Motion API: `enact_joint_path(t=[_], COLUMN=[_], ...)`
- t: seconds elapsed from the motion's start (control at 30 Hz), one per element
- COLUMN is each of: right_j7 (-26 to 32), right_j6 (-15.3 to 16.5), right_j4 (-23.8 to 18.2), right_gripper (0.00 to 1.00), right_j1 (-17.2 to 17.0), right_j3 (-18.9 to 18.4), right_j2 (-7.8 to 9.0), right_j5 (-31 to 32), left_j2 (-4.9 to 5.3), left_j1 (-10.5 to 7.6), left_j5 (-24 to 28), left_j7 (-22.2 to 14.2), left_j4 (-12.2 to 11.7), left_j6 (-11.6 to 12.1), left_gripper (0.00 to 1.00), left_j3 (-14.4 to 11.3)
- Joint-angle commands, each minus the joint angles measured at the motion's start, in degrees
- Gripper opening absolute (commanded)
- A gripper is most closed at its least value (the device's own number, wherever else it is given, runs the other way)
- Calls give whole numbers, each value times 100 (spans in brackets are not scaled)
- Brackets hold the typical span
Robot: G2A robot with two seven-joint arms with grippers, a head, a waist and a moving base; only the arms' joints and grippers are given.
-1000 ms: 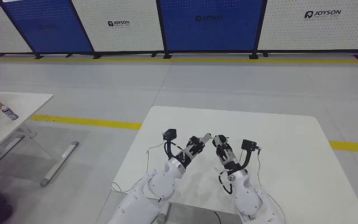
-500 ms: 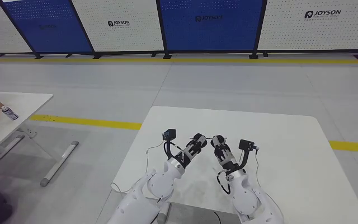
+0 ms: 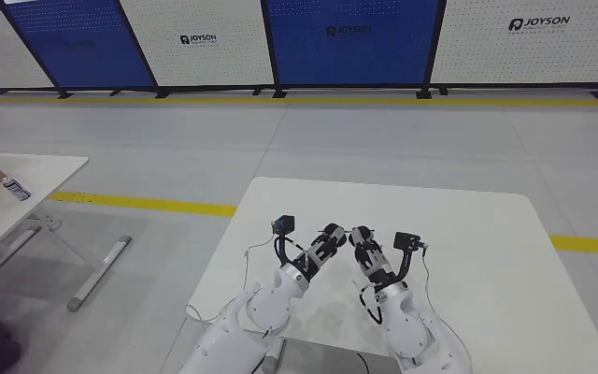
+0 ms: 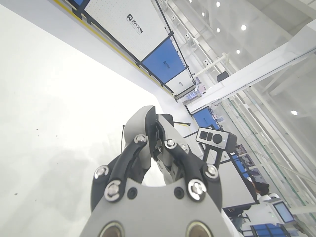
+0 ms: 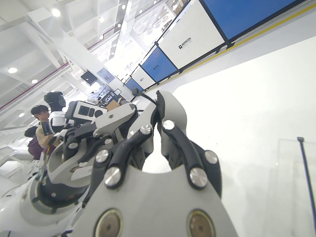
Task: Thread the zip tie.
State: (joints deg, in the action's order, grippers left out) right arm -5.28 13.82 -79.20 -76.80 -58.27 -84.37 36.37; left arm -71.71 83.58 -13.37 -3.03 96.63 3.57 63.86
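Observation:
My two grippers meet tip to tip low over the front of the white table. My right gripper is shut on the black zip tie, whose square head pokes out past the fingertips away from the other arm. From the left wrist, that head end shows just beyond my left gripper, which is shut, with a thin black strap running beside one finger. Seen from above, the left gripper and the right gripper nearly touch.
A second black zip tie lies on a clear plastic piece on the table, off to the side of my right gripper. Blue and white partition panels stand beyond a yellow floor line.
The two grippers have drawn closer together; the right arm shifted slightly toward the left one. The right one stays shut; the left one has just closed.

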Motion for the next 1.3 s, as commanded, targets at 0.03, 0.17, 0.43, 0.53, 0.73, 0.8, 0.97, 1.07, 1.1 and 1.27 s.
enact_joint_path(t=[0.03,0.17,0.43,0.53,0.73,0.8,0.97,1.07,1.1,1.27], right_j7=[79,120,113,99,96,109,106,98,98,98], right_j6=[190,222,160,151,139,139,124,108,106,116], right_j4=[-15,-33,-58,-65,-91,-97,-111,-117,-118,-114], right_gripper=[0,0,0,4,13,11,14,23,25,36], right_j1=[-11,-26,-45,-49,-51,-52,-57,-64,-66,-73], right_j3=[-10,-36,-89,-94,-102,-100,-102,-103,-104,-111], right_j2=[9,16,17,16,16,16,15,14,14,14], right_j5=[-65,-76,-177,-180,-168,-166,-165,-163,-165,-174], left_j2=[-2,-5,-12,-15,-18,-19,-24,-27,-27,-33], left_j1=[-8,-15,-29,-36,-43,-44,-53,-60,-62,-65], left_j5=[-5,-9,4,-5,-14,-19,-33,-26,-24,-26], left_j7=[0,12,25,21,18,20,57,72,76,103], left_j4=[-17,-21,-2,0,1,2,-12,-25,-30,-50], left_j6=[-15,-43,-80,-99,-110,-114,-116,-118,-119,-126], left_gripper=[0,0,0,0,0,0,0,0,0,0], left_j3=[-2,-5,-4,-18,-23,-22,-27,-21,-20,-23])
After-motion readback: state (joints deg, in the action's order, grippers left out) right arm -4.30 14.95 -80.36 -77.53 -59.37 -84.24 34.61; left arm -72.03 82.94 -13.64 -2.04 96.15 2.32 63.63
